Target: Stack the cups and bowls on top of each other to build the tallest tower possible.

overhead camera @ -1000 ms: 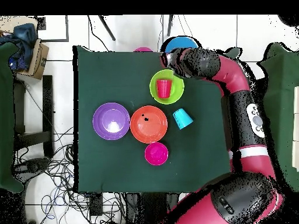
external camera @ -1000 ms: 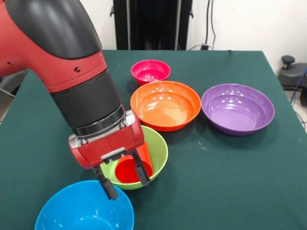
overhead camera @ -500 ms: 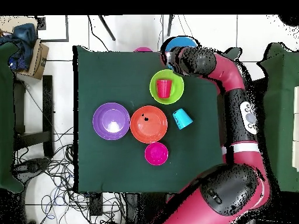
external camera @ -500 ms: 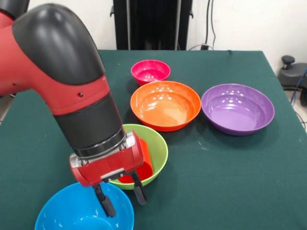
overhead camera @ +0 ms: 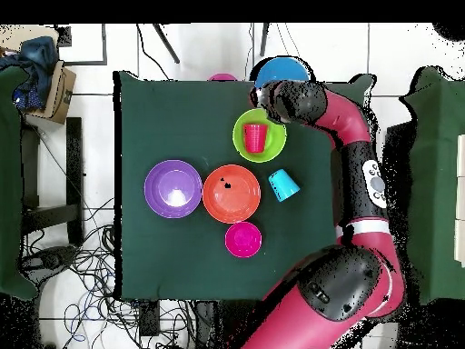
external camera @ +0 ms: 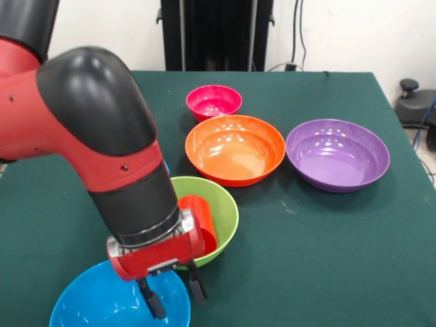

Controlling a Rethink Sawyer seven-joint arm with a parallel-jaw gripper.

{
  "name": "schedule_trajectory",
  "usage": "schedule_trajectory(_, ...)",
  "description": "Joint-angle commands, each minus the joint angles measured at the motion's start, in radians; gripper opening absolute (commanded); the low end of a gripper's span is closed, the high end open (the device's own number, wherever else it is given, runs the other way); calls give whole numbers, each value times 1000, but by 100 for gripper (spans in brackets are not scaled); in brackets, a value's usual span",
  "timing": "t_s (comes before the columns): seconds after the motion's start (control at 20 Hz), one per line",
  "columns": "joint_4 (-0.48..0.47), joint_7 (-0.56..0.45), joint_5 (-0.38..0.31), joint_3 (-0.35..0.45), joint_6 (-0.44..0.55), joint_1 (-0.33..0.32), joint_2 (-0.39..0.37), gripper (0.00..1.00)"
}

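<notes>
Nearest the front camera, the blue bowl sits at the bench edge, and the hand hangs over its rim with both black fingers spread apart and nothing between them. It looks like thin, glossy plastic: light, stiff enough to keep its shape, but slick, so a pinch across the rim wall, one finger inside and one outside, seems the surest hold; a grip lower on the curved side would likely slide off. Just behind it, the lime green bowl holds the red cup, lying tilted against the inner wall, not upright. That cup is small and tapered, and would probably slip upward out of a loose squeeze, so it wants taking near its wider mouth. Farther back sit the orange bowl and, close by to one side, the purple bowl; the small pink-red bowl is farthest. The overhead view also shows a light blue cup beside the orange bowl. No tower stands yet.
</notes>
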Motion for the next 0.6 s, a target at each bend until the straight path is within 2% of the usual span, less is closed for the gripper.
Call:
schedule_trajectory(0.05, -85, -39, -82, -93, -51, 48, 78, 100)
schedule_trajectory(0.25, -119, -91, -94, -87, -65, 49, 124, 100)
schedule_trajectory(0.55, -155, -197, -83, -68, 34, 54, 167, 100)
schedule_trajectory(0.6, -154, -193, -78, -68, 32, 53, 169, 0)
